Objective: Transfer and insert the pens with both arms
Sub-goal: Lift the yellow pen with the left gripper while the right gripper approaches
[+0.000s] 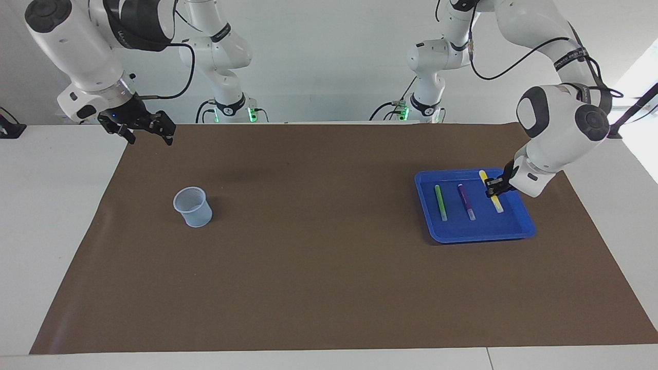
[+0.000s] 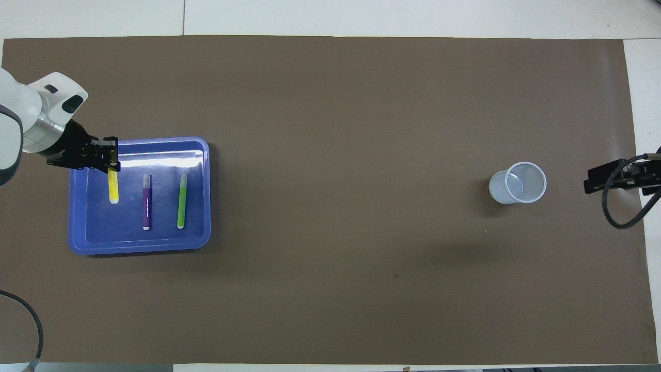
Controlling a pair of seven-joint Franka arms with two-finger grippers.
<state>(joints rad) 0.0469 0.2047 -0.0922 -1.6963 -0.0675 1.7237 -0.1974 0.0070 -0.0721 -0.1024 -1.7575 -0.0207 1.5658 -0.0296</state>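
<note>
Two pens lie side by side in a blue tray (image 1: 473,237) at the left arm's end of the table: green (image 1: 440,201) and purple. My left gripper (image 1: 493,188) is above the tray, shut on the middle of the yellow pen, which is now off the tray floor. In the overhead view the left gripper (image 2: 112,160) hides part of the yellow pen (image 2: 113,188), beside the purple pen (image 2: 146,201) and the green pen (image 2: 182,199). My right gripper (image 1: 147,136) waits open and empty in the air over the table's edge at the right arm's end.
A translucent plastic cup (image 1: 193,206) stands upright on the brown mat toward the right arm's end; it also shows in the overhead view (image 2: 518,183). The white bases of my two arms, with green lights (image 1: 226,67) (image 1: 426,67), stand at the robots' edge of the table.
</note>
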